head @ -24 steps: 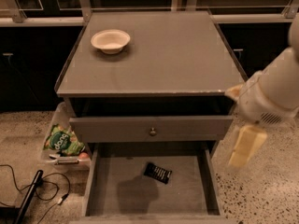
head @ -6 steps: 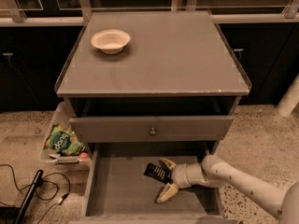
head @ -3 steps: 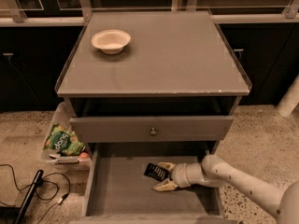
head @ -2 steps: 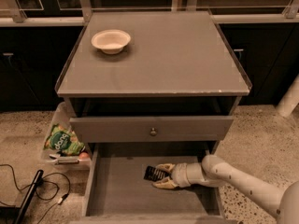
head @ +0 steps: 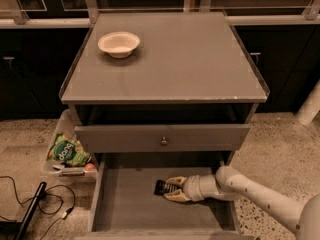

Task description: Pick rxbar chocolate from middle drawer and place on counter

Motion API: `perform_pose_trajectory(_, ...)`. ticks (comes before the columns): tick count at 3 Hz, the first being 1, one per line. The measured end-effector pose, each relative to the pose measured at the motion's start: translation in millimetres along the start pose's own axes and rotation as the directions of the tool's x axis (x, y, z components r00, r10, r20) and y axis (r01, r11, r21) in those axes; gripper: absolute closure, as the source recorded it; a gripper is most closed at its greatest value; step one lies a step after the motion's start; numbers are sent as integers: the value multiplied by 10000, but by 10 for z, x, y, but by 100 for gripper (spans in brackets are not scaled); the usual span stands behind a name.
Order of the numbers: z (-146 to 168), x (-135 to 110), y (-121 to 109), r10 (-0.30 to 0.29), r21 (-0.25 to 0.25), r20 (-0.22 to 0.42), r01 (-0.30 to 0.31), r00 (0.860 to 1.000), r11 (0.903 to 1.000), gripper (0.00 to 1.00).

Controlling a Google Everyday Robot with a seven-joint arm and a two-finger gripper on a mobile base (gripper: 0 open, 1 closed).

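The gripper [head: 171, 189] is seen inside the middle drawer [head: 130, 204], which is pulled out at the foot of the grey cabinet [head: 248, 111]. It is reached in from the cabinet's right side on a pale arm [head: 260, 200]. Its two tan fingers [head: 176, 180] are drawn narrowly together, and the right end of the rxbar chocolate [head: 162, 187] is pinched between them. The black bar is lain flat on the drawer floor, near the middle of the cabinet's width and towards the back of the drawer. Just above it, a closed drawer front [head: 200, 136] with a small round knob [head: 163, 141] is shown. The counter [head: 190, 59] is formed by the cabinet's top, and a pale bowl [head: 118, 43] is set at its rear left corner. A green snack bag [head: 67, 151] is kept in a clear bin on the speckled floor [head: 280, 144], just left of the cabinet.
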State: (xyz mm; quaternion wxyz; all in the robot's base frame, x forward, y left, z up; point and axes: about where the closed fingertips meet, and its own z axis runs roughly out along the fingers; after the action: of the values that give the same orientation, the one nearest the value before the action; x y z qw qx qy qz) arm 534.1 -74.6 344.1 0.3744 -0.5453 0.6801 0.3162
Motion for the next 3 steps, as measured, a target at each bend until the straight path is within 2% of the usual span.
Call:
perform_pose_trajectory(1, 1, 0, 1, 1, -2, 1, -1, 10000, 10000, 100)
perform_pose_trajectory(3, 15, -19, 92, 306, -364, 284, -296, 9991, 9989, 100)
